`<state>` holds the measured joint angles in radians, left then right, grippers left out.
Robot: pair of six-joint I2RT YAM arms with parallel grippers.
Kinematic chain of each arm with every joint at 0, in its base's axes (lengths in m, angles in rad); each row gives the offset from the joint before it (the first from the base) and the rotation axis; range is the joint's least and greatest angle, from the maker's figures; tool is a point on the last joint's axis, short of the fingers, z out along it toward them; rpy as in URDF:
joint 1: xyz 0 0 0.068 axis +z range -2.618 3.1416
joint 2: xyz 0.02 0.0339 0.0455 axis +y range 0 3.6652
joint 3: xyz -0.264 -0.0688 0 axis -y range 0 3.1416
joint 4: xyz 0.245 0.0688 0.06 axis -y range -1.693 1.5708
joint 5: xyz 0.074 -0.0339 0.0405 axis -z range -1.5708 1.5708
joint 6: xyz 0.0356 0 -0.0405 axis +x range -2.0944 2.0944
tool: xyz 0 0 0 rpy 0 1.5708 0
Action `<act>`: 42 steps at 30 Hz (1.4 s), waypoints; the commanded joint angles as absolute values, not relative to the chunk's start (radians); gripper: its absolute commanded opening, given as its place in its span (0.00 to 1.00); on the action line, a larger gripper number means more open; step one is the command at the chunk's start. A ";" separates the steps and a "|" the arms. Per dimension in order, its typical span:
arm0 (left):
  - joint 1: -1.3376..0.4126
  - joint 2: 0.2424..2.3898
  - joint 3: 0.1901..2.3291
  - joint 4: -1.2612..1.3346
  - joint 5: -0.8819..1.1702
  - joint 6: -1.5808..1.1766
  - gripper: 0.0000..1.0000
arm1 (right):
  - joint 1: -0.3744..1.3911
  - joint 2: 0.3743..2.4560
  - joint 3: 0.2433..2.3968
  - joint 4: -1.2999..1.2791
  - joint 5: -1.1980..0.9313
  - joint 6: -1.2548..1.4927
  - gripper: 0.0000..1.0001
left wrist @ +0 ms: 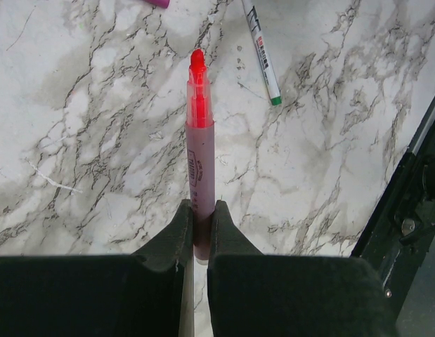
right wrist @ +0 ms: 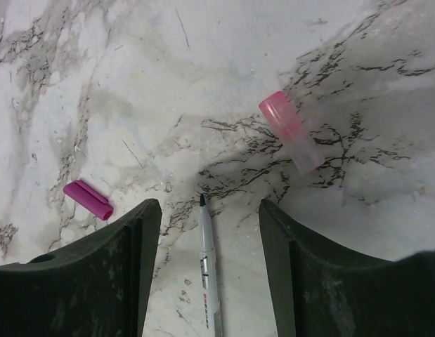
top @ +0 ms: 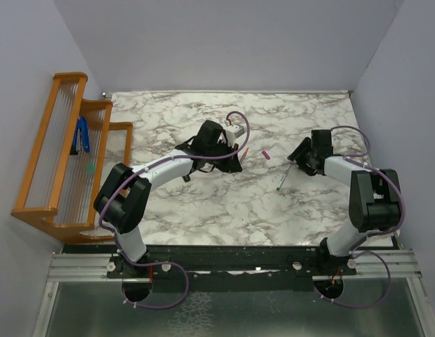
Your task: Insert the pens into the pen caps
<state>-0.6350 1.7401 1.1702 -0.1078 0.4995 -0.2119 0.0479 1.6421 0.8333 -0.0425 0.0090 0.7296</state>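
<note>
My left gripper (left wrist: 202, 210) is shut on the tail of a pinkish pen (left wrist: 200, 147), which points forward above the marble with its bare red tip leading. A thin grey-white pen (right wrist: 209, 267) lies flat on the table (top: 203, 203). My right gripper (right wrist: 210, 210) stands open astride it, and neither finger touches it. A magenta cap (right wrist: 88, 199) rests to the left of that gripper. A pale pink cap (right wrist: 291, 131) lies ahead of it to the right. From above, the left gripper (top: 235, 158) is mid-table, the magenta cap (top: 267, 154) just to its right, and the right gripper (top: 299, 156) beyond.
An orange wooden rack (top: 62, 154) stands along the left edge of the table, with a blue-handled tool (top: 82, 135) in it. The grey pen (top: 283, 179) lies slanted between the two arms. Grey walls close in the back and both sides.
</note>
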 commanded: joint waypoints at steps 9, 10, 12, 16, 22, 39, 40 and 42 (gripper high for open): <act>-0.630 1.754 1.167 -0.102 0.523 -0.220 0.00 | 0.006 1.377 0.953 -0.218 0.287 0.528 0.70; -0.630 1.756 1.167 -0.097 0.529 -0.224 0.00 | -0.022 1.400 0.986 -0.242 0.287 0.516 0.70; -0.630 1.757 1.167 -0.094 0.536 -0.229 0.00 | -0.056 1.456 1.032 -0.273 0.255 0.504 0.69; -0.630 1.742 1.159 -0.100 0.531 -0.224 0.00 | -0.089 1.580 1.097 -0.309 0.212 0.455 0.65; -0.630 1.723 1.156 -0.121 0.512 -0.207 0.00 | -0.095 1.662 1.108 -0.297 0.095 0.394 0.60; -0.630 1.734 1.166 -0.130 0.522 -0.209 0.00 | -0.097 1.762 1.073 -0.229 0.134 0.314 0.57; -0.630 1.733 1.167 -0.130 0.520 -0.208 0.00 | -0.096 1.771 1.072 -0.225 0.139 0.315 0.57; -0.630 1.733 1.167 -0.132 0.521 -0.207 0.00 | -0.099 1.785 1.070 -0.212 0.153 0.316 0.57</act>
<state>-0.6346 1.7412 1.1702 -0.1101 0.5087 -0.2195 -0.0937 1.7500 1.0760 -0.2539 0.1040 0.3347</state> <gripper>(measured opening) 0.049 0.575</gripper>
